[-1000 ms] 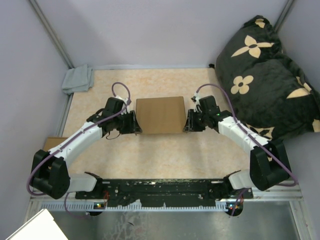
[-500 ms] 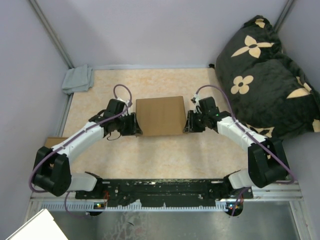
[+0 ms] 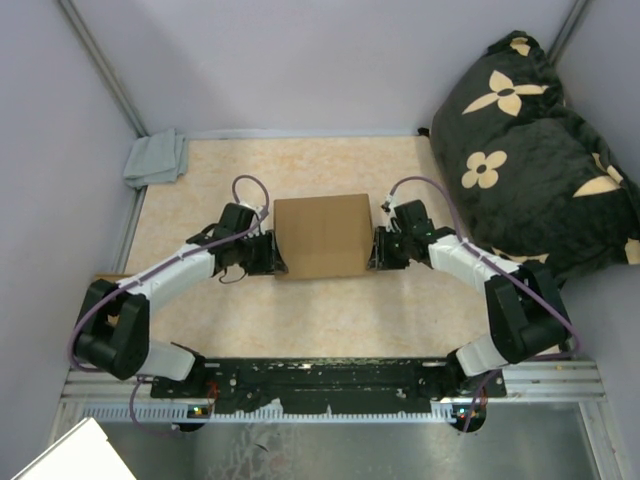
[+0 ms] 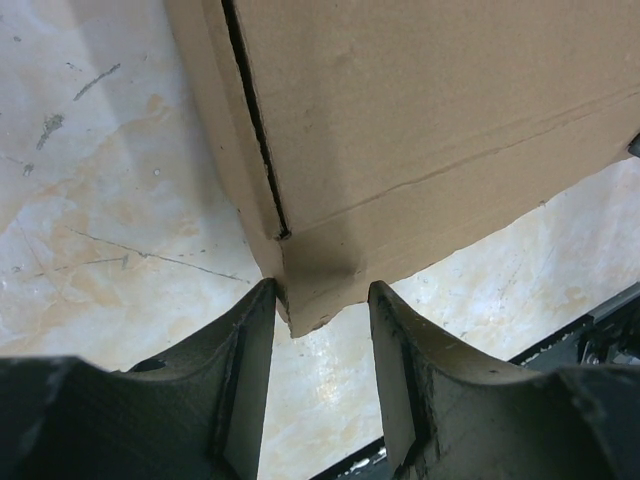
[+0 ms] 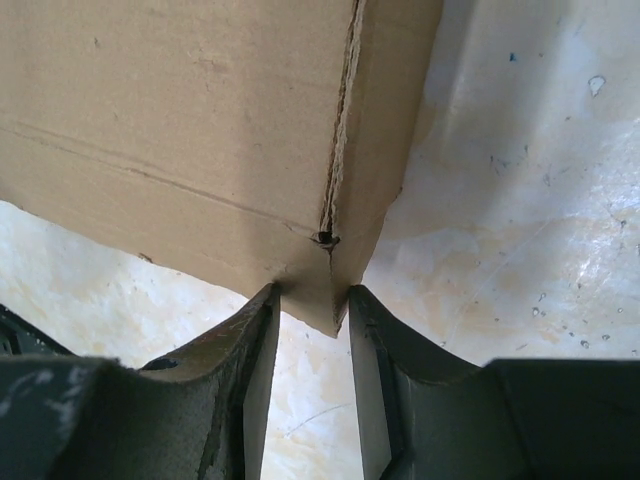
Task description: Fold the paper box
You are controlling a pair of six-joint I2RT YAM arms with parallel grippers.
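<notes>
The paper box is plain brown cardboard, folded up with its lid panel on top, in the middle of the table. My left gripper is at its near left corner and my right gripper at its near right corner. In the left wrist view the box corner sits between the fingers of the left gripper, touching both tips. In the right wrist view the right gripper pinches the other box corner between its fingers. Both corners hang a little above the table.
A grey cloth lies at the table's far left corner. A black pillow with tan flowers fills the right side. The arms' base rail runs along the near edge, with a white sheet below it at the left.
Both arms have come down a little, elbows swinging slightly inward. The box has come slightly nearer, its near edge lower in the top view. Both grippers have stayed on its corners.
</notes>
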